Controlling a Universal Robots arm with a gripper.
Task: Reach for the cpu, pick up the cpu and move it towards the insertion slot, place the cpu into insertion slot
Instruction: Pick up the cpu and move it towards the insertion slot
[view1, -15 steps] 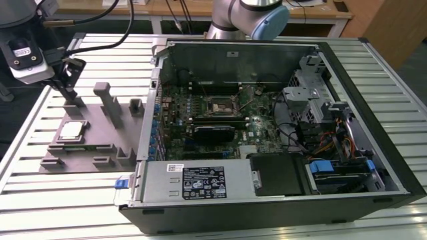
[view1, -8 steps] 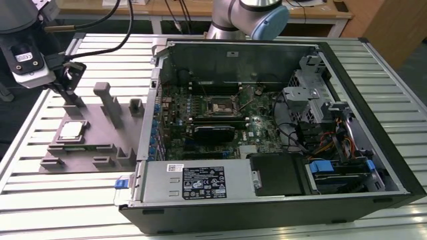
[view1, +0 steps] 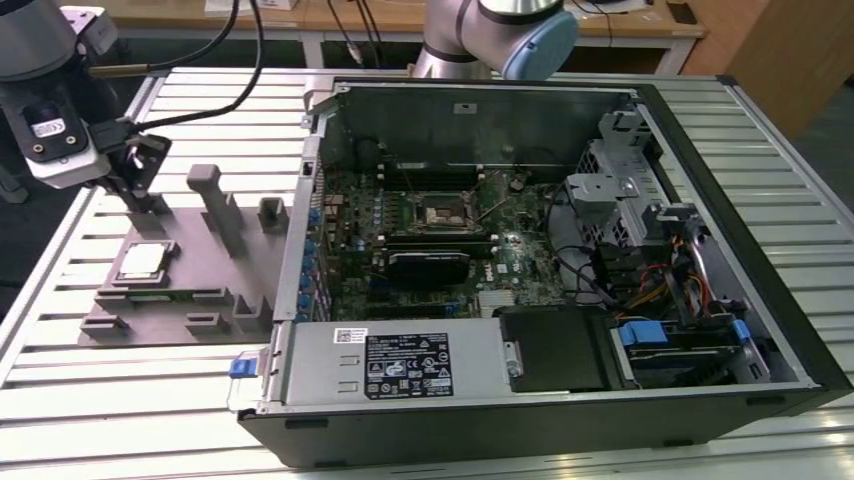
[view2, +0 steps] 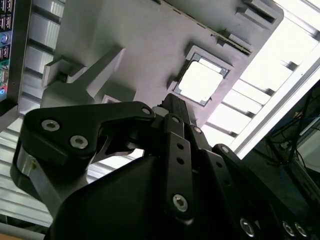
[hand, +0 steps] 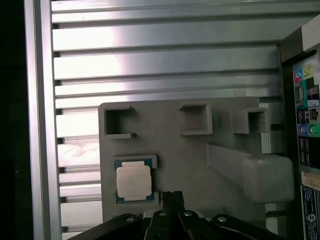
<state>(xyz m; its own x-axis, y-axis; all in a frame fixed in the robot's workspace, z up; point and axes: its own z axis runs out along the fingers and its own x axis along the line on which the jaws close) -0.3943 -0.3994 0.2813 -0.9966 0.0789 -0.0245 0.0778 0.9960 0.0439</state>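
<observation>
Gripper clenched, empty, near cpu, exterior view's left. We judge a closed descent could knock it askew.

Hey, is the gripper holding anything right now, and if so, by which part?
Nothing. The cpu lies in its recess on the grey fixture, apart from the gripper.

In the exterior view the arm was cut off at the picture's edge, and the hand covered part of the block's far edge. The slot, well apart from the block, was large enough for its centre to be made out. In the second wrist view glare bleached the cpu on the block, and the hand hid the block beside it. In the first wrist view the hand ran off the picture's edge.
</observation>
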